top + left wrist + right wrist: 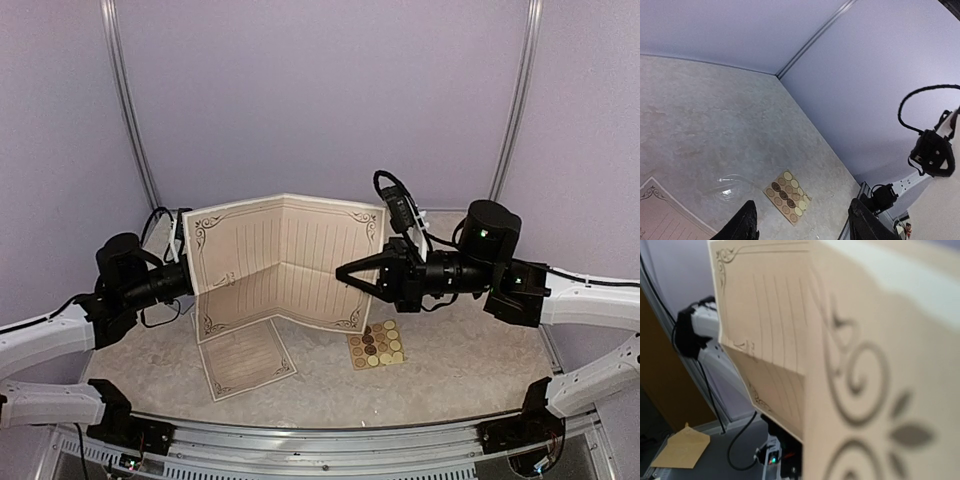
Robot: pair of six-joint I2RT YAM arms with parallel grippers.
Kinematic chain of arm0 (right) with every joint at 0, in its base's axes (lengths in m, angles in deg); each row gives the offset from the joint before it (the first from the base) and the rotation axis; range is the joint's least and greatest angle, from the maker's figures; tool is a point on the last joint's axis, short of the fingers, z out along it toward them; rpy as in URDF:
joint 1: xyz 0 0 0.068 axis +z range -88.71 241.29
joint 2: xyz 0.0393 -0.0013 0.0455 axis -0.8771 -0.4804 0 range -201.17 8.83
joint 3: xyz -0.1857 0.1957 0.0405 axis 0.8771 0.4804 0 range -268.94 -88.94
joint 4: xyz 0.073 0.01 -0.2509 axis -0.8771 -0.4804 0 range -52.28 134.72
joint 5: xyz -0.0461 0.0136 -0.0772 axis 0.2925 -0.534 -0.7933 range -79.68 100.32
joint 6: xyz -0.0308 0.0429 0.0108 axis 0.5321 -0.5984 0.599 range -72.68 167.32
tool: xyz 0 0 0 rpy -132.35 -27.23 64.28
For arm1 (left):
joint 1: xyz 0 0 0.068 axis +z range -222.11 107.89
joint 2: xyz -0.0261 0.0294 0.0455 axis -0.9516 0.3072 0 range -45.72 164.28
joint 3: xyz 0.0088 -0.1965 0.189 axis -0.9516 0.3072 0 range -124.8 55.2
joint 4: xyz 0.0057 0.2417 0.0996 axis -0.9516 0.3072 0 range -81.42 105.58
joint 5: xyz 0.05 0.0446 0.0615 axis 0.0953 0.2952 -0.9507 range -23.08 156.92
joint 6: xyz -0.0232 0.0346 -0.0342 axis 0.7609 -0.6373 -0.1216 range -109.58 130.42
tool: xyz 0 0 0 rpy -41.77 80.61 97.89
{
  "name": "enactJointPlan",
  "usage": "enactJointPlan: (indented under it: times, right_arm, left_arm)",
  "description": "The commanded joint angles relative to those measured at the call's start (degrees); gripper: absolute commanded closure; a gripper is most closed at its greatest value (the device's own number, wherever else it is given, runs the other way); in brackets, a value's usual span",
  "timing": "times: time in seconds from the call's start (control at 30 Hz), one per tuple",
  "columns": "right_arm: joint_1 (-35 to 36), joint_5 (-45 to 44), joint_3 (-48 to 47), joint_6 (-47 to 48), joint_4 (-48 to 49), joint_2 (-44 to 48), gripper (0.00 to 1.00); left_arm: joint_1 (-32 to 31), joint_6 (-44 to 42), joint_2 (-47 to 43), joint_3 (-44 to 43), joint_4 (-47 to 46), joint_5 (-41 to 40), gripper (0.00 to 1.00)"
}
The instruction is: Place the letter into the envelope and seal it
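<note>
The letter [285,262], a large cream sheet with ruled lines and corner ornaments, is held up above the table, creased down its middle. My right gripper [340,271] has its fingers meeting on the letter's right half. In the right wrist view the letter [865,365] fills the frame and hides the fingers. My left gripper [188,276] is at the letter's left edge. In its wrist view [802,202] the jaws stand wide apart with nothing between them. A second ruled sheet lies flat in front of the letter.
A tan sheet of round stickers [377,344] lies on the table right of the second ruled sheet and also shows in the left wrist view [787,196]. Lavender walls with metal posts close the back and sides. Cables hang near both wrists.
</note>
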Motion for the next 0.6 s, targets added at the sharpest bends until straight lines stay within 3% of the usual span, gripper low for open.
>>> enactJointPlan:
  times: [0.0, 0.2, 0.57]
  right_arm:
    - [0.3, 1.1, -1.8, -1.9, 0.8, -2.8, 1.0]
    - [0.2, 4.0, -3.2, -2.9, 1.2, -5.4, 1.0]
    - [0.1, 5.3, -4.2, -4.3, 1.3, -7.3, 1.0]
  left_arm:
    - [-7.4, -4.5, 0.4, -4.0, -7.0, 7.1, 0.39]
    - [-14.3, -6.4, 2.2, -7.6, -7.5, 9.8, 0.35]
    - [-19.5, -6.8, 6.8, -10.6, -9.9, 12.4, 0.32]
